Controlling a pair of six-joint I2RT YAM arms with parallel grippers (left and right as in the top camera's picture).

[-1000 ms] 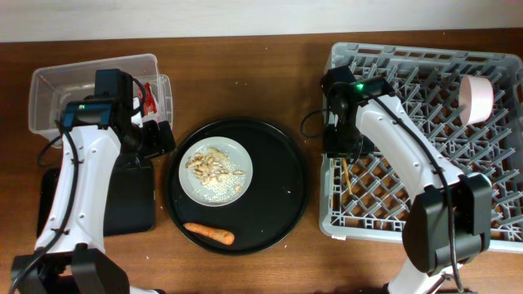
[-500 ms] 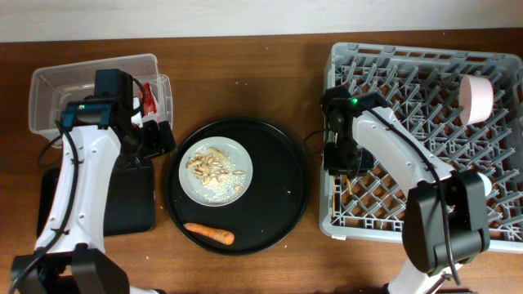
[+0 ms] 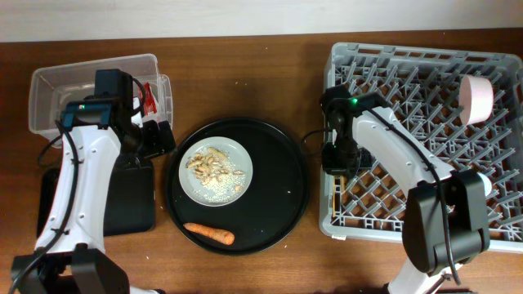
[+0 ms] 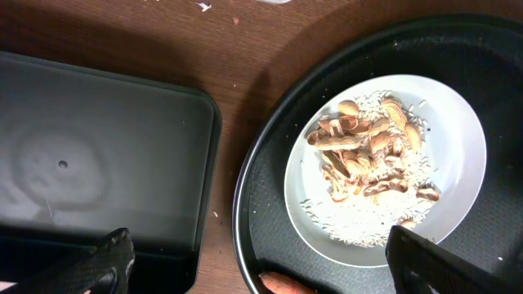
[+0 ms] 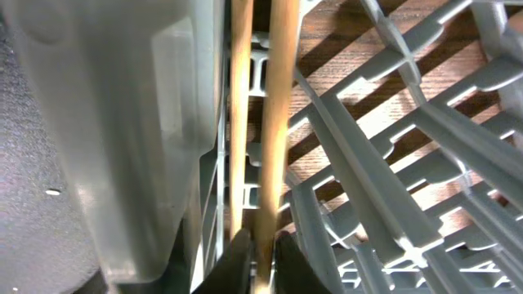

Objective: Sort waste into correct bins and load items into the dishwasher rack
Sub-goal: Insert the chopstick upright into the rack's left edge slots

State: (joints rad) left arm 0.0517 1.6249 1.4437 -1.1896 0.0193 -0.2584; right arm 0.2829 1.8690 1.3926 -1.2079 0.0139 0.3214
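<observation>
Currently, step in hand: the right arm is, by my reading, placing the chopsticks (image 5: 274,122) in the dishwasher rack (image 3: 409,51), while the plate and the waste are waiting
Right gripper: the right gripper (image 5: 261,261) is pinching one stick near its end, the other loose beside it, at the left middle of the rack in the overhead frame
Chopsticks' place: they are running side by side up the middle of the right wrist frame, over the lattice and just beside the rack's pale left wall; whether they are resting on the lattice I cannot tell
Handling: thin, light, stiff wood, likely sliding against each other and slipping through the lattice gaps, so I am judging a pinch on one stick safer than a hold on both together
Left gripper: the left gripper (image 4: 260,245) is hanging wide open and empty, over the gap between the flat black tray (image 4: 98,155) and the round black tray (image 4: 249,188)
Elsewhere: the plate (image 3: 214,190) is carrying the food scraps (image 3: 211,163) at centre frame, the carrot (image 3: 209,234) is lying below it on the round black tray, the bowl (image 3: 476,100) is sitting at the rack's upper right, and something red, seemingly the red snack wrapper (image 3: 149,95), is showing in the clear tub (image 3: 49,98) at upper left
</observation>
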